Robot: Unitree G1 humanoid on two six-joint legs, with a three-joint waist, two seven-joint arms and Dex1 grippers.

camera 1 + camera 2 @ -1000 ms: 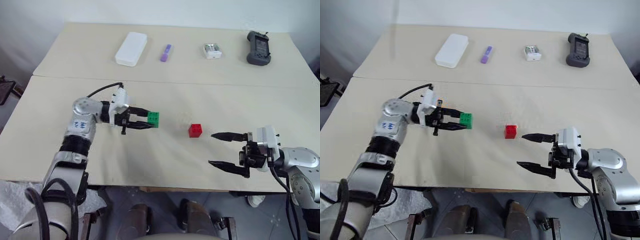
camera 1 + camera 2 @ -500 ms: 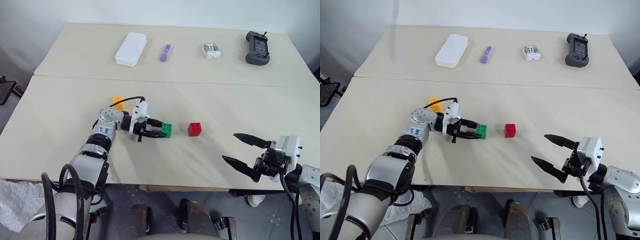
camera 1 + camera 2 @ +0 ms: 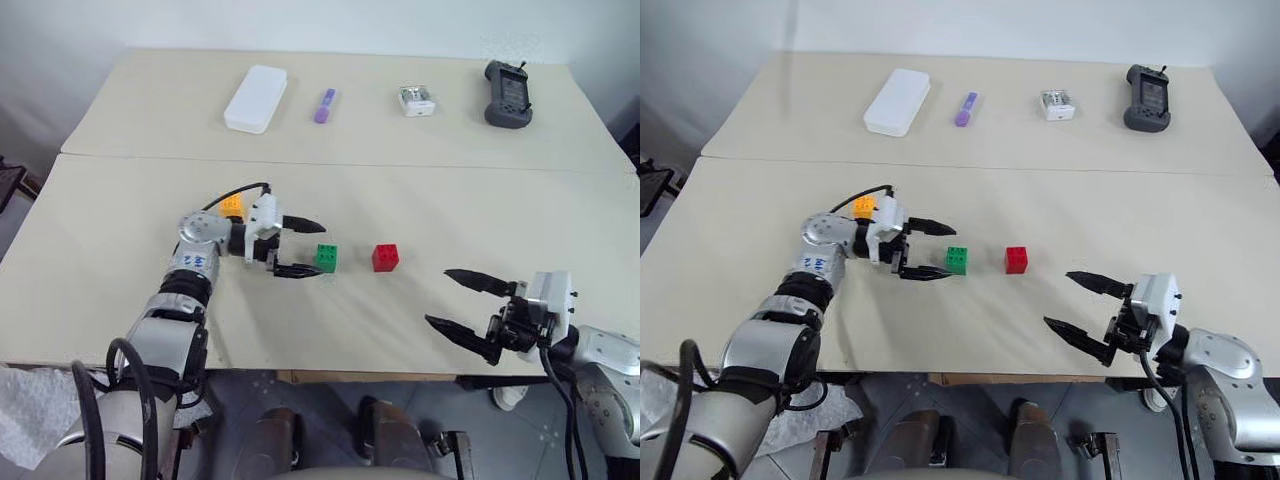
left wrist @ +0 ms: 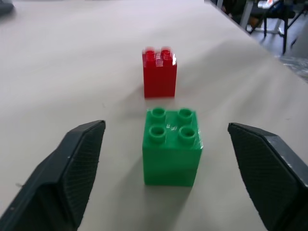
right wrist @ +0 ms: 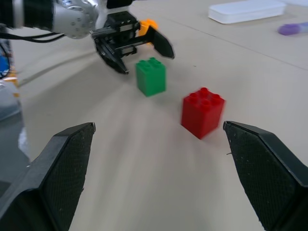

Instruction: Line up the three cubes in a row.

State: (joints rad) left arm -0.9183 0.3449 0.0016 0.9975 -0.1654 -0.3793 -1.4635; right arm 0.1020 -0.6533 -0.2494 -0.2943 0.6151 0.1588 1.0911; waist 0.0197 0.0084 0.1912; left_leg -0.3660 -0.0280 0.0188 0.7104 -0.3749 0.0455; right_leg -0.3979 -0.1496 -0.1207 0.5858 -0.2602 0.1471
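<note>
The green cube (image 3: 326, 257) stands on the table, a short gap left of the red cube (image 3: 385, 257). My left gripper (image 3: 318, 250) is open, its fingers either side of the green cube without touching it; the left wrist view shows the green cube (image 4: 171, 147) free between the pads with the red cube (image 4: 159, 72) behind it. The yellow-orange cube (image 3: 233, 205) lies behind my left wrist, half hidden by it. My right gripper (image 3: 439, 297) is open and holds nothing, near the table's front edge to the right of the red cube (image 5: 202, 111).
Along the far side lie a white box (image 3: 255, 97), a purple marker (image 3: 325, 104), a small white device (image 3: 414, 100) and a black handheld controller (image 3: 507, 92). A seam runs across the table (image 3: 450, 200) between them and the cubes.
My left gripper carried the green cube to the right, set it down beside the red one and opened. My right gripper drew back from the red cube toward the front edge.
</note>
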